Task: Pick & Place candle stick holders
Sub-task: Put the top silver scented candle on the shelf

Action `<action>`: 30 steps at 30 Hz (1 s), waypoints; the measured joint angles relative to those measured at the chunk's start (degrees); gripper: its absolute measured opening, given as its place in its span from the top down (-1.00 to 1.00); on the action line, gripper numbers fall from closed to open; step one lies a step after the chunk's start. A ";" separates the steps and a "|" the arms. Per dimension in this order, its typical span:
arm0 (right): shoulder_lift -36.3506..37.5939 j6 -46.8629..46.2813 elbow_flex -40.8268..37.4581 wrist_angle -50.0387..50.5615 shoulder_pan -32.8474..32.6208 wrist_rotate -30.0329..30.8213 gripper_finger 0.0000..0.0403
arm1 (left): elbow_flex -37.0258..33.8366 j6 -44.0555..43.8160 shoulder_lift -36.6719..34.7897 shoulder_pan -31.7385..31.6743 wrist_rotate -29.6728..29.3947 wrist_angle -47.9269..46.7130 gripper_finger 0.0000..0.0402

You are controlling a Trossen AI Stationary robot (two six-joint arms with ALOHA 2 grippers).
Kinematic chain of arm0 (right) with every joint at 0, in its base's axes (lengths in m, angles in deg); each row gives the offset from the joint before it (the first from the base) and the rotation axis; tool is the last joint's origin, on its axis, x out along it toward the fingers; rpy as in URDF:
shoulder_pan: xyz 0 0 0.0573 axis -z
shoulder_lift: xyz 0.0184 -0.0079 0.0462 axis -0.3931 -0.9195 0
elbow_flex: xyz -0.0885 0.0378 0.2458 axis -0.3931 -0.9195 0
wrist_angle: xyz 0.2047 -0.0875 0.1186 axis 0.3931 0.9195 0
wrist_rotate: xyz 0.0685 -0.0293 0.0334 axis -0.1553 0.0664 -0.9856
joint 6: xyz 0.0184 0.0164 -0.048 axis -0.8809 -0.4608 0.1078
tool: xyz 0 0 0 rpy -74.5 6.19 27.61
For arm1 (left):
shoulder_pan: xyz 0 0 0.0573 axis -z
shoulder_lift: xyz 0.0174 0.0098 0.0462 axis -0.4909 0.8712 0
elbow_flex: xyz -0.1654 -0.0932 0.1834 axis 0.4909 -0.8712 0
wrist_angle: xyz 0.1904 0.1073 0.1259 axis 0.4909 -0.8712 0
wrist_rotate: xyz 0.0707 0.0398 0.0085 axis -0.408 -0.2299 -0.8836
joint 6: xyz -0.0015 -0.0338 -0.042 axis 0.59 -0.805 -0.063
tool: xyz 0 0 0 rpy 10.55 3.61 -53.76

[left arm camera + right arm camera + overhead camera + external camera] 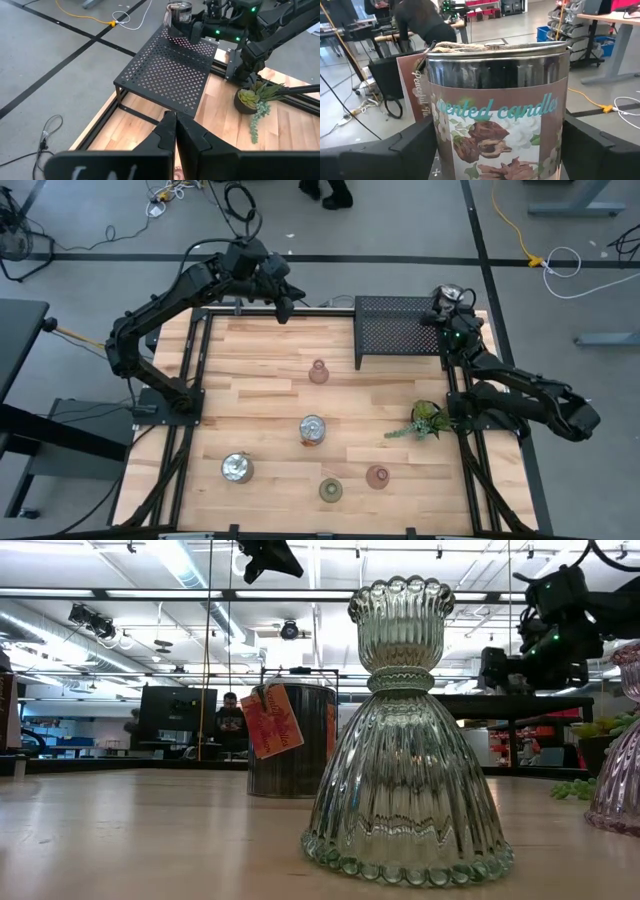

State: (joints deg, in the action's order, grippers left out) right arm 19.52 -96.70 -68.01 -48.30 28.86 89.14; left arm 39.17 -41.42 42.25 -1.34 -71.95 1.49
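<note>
Wooden tabletop (270, 370), bare around three scattered candle stick holders (312, 430), two silver tins and a potted plant. Right gripper (447, 308) clenched on silver tin (497, 110) labelled "scented candles" above black mesh rack (395, 330). Left gripper (285, 308) closed, empty, far edge.

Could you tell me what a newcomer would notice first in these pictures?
Probably the right gripper at the far right corner of the black mesh rack, shut on a silver tin labelled "scented candle". Next, the three holders and two tins spread over the wooden table, above all the ribbed green glass holder standing upright close to the low camera. The left gripper hangs shut and empty over the table's far edge.
</note>
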 joint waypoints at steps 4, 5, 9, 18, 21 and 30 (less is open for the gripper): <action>-0.01 -3.37 0.00 -0.93 -0.72 -0.45 -0.63 | 0.00 0.00 0.00 0.02 0.02 -0.02 0.94; -0.01 -4.25 0.00 -1.27 -1.14 -0.94 -0.63 | 0.00 0.00 0.00 0.02 0.02 0.00 0.94; -0.25 -4.35 0.00 -2.22 -3.92 -1.42 -0.81 | 0.00 -0.02 -0.02 0.02 0.02 0.00 0.94; -1.59 -3.19 0.00 -2.81 -4.46 1.32 -0.69 | 0.00 -0.13 -0.02 0.02 0.02 -0.04 0.94; -1.61 -3.08 0.00 -2.98 -4.48 1.04 -0.74 | 0.00 -0.17 -0.02 0.02 0.02 -0.04 0.94; -1.61 -4.07 0.00 -3.64 -4.50 0.13 -0.96 | 0.00 -0.15 -0.02 0.06 0.02 -0.04 0.94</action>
State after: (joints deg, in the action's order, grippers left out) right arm 17.91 -100.76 -68.01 -51.94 24.36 89.27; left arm 39.17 -41.57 42.23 -1.28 -71.92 1.44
